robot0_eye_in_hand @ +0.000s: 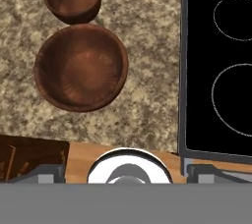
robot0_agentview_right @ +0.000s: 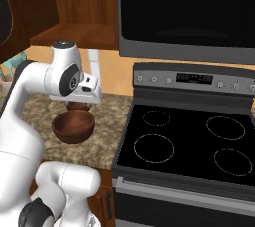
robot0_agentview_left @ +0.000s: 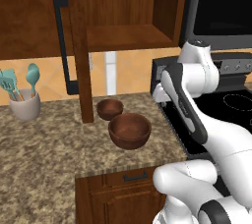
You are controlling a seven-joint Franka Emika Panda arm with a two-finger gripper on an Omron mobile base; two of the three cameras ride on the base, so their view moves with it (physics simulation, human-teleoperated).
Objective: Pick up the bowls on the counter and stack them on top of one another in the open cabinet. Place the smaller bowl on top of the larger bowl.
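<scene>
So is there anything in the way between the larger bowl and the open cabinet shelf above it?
Nothing stands on the counter between them. The cabinet's open door hangs down just left of the smaller bowl and larger bowl, so a lift to the shelf should stay right of its edge.

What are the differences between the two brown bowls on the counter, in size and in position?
Size: the larger bowl is clearly wider and deeper than the smaller bowl.
Position: in the left base view the larger bowl stands nearer the counter's front edge; the smaller bowl sits behind it, closer to the wall and the open cabinet door.
Shared: both are round, dark reddish-brown and wood-like, upright, empty, and close together on the counter.
</scene>
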